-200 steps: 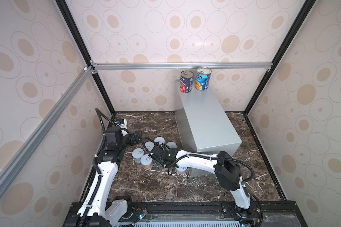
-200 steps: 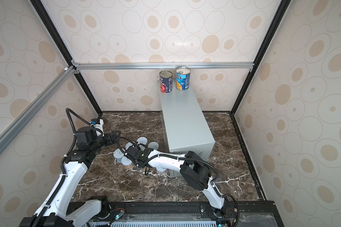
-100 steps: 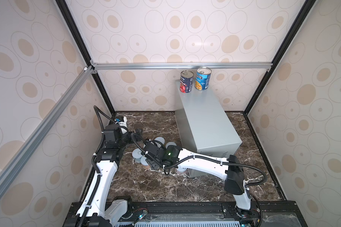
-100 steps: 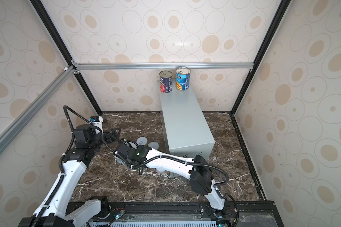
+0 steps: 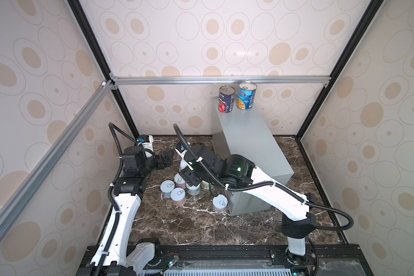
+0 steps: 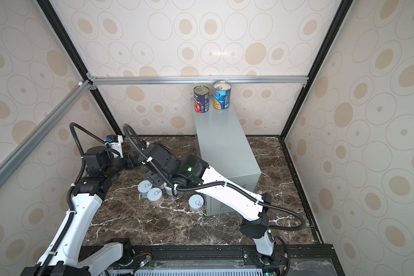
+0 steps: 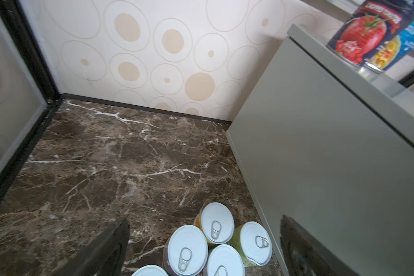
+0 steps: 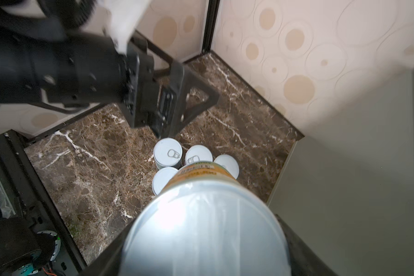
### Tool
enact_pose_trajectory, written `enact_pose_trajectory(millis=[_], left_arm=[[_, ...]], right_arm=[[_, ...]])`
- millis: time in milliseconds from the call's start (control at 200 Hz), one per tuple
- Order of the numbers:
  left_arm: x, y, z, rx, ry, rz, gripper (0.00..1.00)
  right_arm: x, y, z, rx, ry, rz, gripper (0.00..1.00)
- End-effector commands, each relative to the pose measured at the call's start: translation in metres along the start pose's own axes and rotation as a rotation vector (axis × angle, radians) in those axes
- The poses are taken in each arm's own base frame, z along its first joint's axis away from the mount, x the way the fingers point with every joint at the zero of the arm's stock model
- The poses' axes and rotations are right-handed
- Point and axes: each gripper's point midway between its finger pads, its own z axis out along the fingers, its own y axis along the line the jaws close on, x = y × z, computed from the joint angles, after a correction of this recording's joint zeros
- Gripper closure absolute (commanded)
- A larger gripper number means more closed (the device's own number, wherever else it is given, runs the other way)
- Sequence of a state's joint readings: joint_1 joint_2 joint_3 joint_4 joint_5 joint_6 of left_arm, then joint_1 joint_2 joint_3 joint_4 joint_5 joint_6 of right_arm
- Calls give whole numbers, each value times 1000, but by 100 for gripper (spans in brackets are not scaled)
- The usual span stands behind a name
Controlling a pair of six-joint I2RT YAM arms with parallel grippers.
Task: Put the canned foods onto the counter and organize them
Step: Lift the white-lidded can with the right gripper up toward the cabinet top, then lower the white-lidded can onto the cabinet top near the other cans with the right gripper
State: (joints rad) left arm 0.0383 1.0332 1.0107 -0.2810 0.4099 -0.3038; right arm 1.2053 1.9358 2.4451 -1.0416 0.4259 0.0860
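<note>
Two of the canned foods are already in place. A tall navy-and-red metal-topped can (image 5: 226,100) and a tall blue-and-yellow metal-topped can (image 5: 246,96) stand upright, side by side, at the far end of the tall grey sheet-metal counter (image 5: 251,145). The rest of its top is bare, so by my judgement most of the job is left.

A third can is on its way: the right gripper (image 5: 188,177) pinches a short white-lidded can with an orange-and-green label (image 8: 206,229) by its sides, lid toward the wrist camera, lifted clear of the dark brown marble floor (image 5: 177,229). Directly below that gripper sits a tight cluster of short white-lidded pull-tab cans (image 8: 169,153), at least four showing, touching one another. One more short pull-tab can (image 5: 220,203) stands apart, nearer the robot's base than the gripper and just beside the counter's front corner. Others may be hidden under the arm.

The counter's side wall rises close beside the right gripper, and its top looks higher than the held can — so the can probably has to go up and over.

The left gripper (image 5: 167,159) is spread wide and empty. It hovers just beside the right one, on the side away from the counter, with the cluster below and ahead of its fingers (image 7: 110,246).
</note>
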Motion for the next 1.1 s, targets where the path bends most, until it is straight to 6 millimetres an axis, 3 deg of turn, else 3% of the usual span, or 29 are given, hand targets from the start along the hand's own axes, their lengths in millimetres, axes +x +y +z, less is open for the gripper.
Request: enact_pose_trajectory(millis=[0,230,425,560,755,1095], left_arm=[[-23,-35,-10,170,-47,39,2],[-28,-89,-22,381,-61,129,2],[-31,-132,-39,524,-72,210,2],[-33,-156,-58,618,-104,261,2],[-21,-194,-84,779,-111,361,2],[-9,-231,-105,940,-93,444,2]], right_arm=[[-38,-64,-75,76,-153,11,100],[-51,-154,-132,141,-289,158,100],[-46,-225,-153,268,-322,250,100],[-41,-260,-147,269,-315,322,100],[-36,-299,-132,242,-324,413,100],[-14,-334,-85,209,-254,491,100]])
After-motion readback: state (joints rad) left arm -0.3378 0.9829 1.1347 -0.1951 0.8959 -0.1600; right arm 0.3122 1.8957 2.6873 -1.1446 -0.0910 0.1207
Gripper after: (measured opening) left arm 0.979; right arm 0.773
